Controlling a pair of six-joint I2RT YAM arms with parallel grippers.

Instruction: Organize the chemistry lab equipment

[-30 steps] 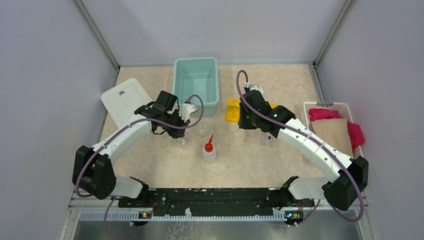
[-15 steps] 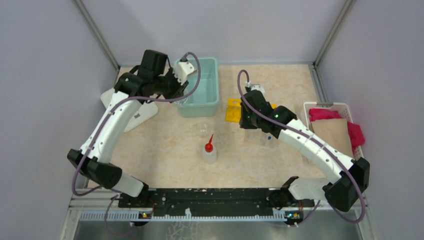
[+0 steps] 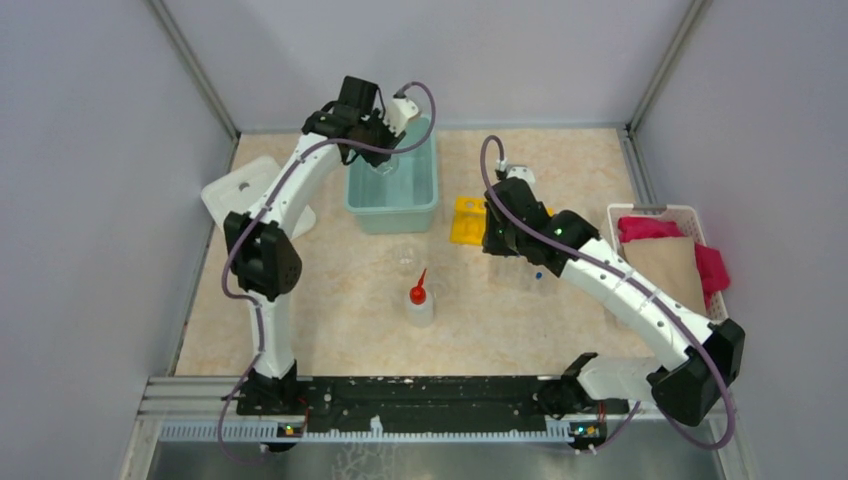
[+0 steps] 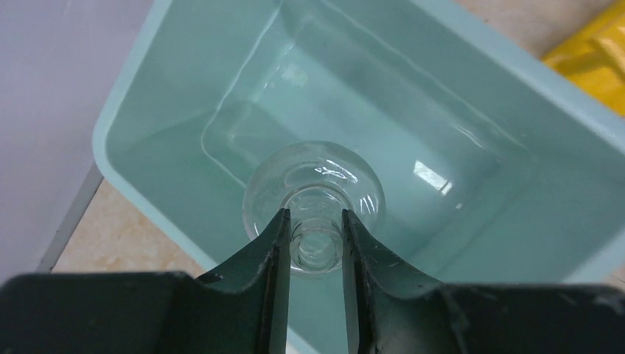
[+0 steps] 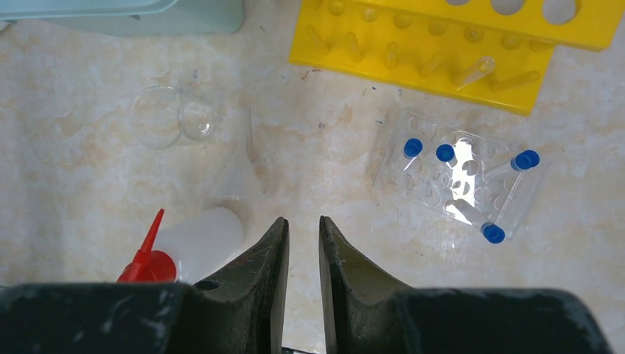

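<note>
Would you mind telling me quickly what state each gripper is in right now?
Left gripper: closed on the neck of a clear glass cup, above the teal bin.
Right gripper: slightly open, holding nothing.

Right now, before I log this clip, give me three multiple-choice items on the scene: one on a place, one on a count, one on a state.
1. Where is the squeeze bottle?
A) inside the teal bin
B) on the table, on the near side of the loose glass cup
C) atop the yellow rack

2. How many blue caps show in the right wrist view?
A) two
B) four
C) seven

3. The left gripper is:
A) open and empty
B) shut on the squeeze bottle
C) shut on a glass cup

Answers: 1 B, the top view shows it standing on the table just nearer than that cup. 2 B, four caps lie beside the yellow rack. 3 C, it grips the held glass cup above the teal bin.
</note>
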